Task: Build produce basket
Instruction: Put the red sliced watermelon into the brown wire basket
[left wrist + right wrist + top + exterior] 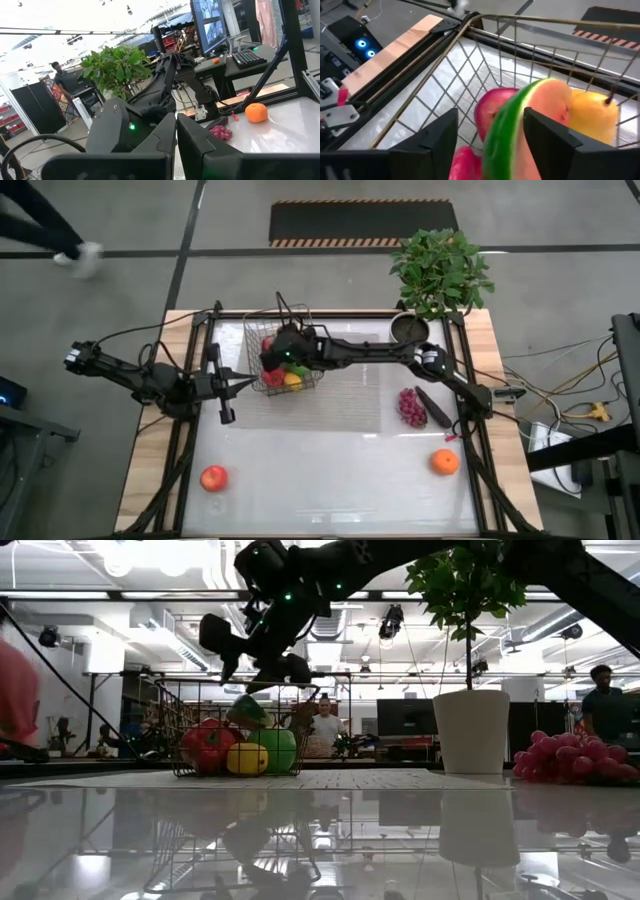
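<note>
The wire basket (pixel 285 345) stands on the mat at the table's far middle. It holds a red apple (pixel 205 745), a lemon (pixel 247 758), a green apple (pixel 281 748) and a yellow fruit (pixel 592 112). A watermelon slice (pixel 520 125) lies on top of them. My right gripper (pixel 492 135) is open just over the basket's top (pixel 268 670), a finger on either side of the slice. My left gripper (pixel 240 380) waits shut (pixel 176 145) left of the basket, above the table. My right gripper comes at the watermelon slice from above. One finger (pixel 437 137) stands apart from the green rind (pixel 497 135), with pink fruit showing in the gap. The other finger (pixel 547 135) overlaps the slice's flesh side; whether it touches, I cannot tell.
Purple grapes (pixel 410 406) and a dark eggplant (pixel 433 406) lie on the right side of the table. An orange (pixel 445 462) sits near the right front, a red fruit (pixel 213 478) near the left front. A potted plant (pixel 438 268) stands at the far right corner.
</note>
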`<state>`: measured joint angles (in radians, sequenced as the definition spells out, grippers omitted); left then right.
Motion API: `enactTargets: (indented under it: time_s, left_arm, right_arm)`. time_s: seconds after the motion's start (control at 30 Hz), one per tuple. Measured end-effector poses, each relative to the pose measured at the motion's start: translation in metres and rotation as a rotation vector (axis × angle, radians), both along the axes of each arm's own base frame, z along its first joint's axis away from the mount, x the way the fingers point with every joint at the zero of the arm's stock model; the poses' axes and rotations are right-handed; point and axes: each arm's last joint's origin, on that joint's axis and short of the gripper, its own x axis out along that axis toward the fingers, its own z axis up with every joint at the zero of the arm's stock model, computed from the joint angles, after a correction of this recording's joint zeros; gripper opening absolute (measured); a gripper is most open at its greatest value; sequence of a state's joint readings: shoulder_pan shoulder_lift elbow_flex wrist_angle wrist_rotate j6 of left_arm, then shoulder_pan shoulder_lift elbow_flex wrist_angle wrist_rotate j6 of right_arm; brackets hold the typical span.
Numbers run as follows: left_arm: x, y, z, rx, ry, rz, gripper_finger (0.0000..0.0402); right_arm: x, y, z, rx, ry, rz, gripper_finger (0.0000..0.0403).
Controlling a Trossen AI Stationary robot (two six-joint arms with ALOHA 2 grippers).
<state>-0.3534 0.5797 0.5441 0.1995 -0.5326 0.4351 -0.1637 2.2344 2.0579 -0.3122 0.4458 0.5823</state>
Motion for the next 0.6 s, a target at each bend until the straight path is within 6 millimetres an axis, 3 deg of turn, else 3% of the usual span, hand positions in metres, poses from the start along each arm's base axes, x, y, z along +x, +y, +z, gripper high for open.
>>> enactTargets:
  time_s: [0.17,0.27,0.6]
  left_arm:
    - [0.0,0.0,-0.001,0.001,0.003,0.0,0.0]
    - [-0.001,0.0,-0.002,0.001,0.002,0.0,0.0]
    - [-0.002,0.001,-0.002,0.011,-0.002,0.002,0.0]
  right_arm:
    - [-0.004,0.001,0.009,0.008,0.0,0.02,0.0221]
    - [-0.008,0.002,0.015,0.018,0.023,0.032,0.0207]
    - [-0.005,0.003,-0.009,0.063,0.095,0.075,0.0051]
